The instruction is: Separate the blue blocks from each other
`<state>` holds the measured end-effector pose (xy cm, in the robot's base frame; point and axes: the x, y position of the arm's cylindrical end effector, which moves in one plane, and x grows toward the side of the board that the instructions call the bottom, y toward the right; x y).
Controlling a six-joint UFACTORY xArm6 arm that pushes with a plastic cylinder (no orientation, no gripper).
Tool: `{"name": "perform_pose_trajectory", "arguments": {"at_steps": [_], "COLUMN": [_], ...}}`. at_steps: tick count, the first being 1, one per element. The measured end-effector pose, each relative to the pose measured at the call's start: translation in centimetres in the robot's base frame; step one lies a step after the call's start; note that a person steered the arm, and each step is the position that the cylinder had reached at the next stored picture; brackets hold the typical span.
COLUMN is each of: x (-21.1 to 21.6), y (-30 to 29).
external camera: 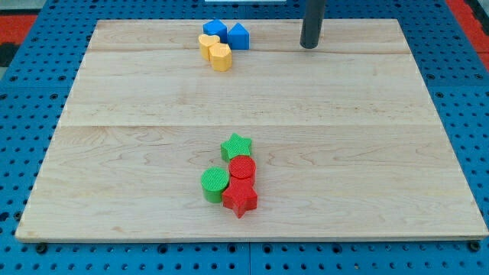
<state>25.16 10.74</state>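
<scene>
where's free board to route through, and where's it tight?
Free: the wide band between the top cluster and the bottom cluster, plus both side strips. Tight: blue blocks touching the yellow blocks at the view's top; green star, red blocks, green cylinder bunched low. My tip sits right of the blues.

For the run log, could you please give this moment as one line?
my tip: view's top, right of blues, apart | blue blocks: touching | yellow blocks: against them

Blocks: two blue [227, 33], two yellow [215, 51], two green [225, 164], two red [241, 183].
</scene>
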Motion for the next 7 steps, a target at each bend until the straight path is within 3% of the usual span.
{"name": "perform_pose_trajectory", "arguments": {"at_steps": [2, 4, 7], "x": [-0.3, -3.9, -4.5], "y": [0.0, -3.5, -13.5]}}
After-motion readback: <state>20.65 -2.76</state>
